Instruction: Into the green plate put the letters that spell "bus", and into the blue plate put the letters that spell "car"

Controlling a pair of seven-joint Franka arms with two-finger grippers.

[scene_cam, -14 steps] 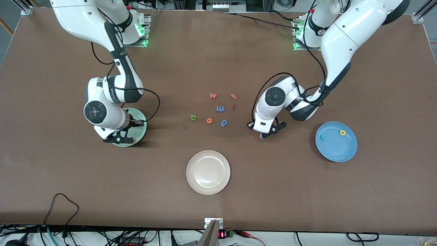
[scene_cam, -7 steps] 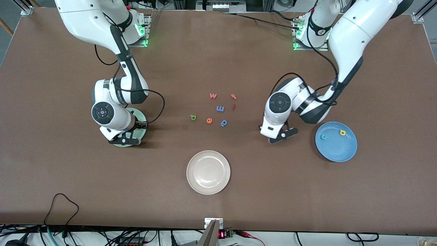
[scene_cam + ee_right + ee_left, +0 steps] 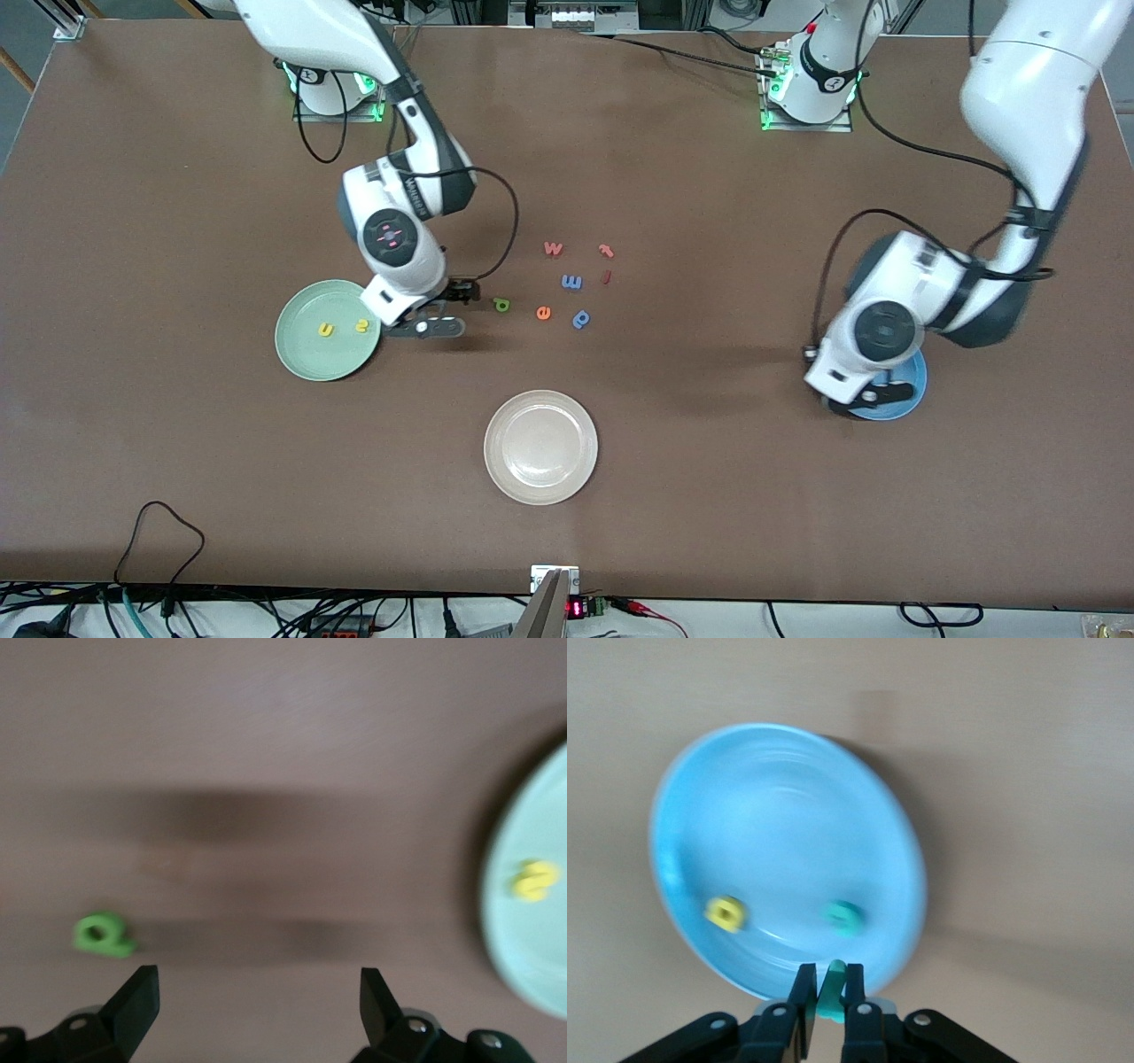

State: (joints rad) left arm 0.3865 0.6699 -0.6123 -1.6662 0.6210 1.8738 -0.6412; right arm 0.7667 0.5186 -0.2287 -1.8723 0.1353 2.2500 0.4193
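Between both plates (image 3: 328,367) lie spare letters (image 3: 572,282); left hand (image 3: 829,999) pinches teal letter (image 3: 833,985), right hand (image 3: 257,997) gapes.

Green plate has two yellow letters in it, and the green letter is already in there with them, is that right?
Not quite. The green plate does hold two yellow letters, but the green letter is not in it. The front view shows it lying on the table beside the orange letter, toward the middle, with the right end effector between it and the plate.
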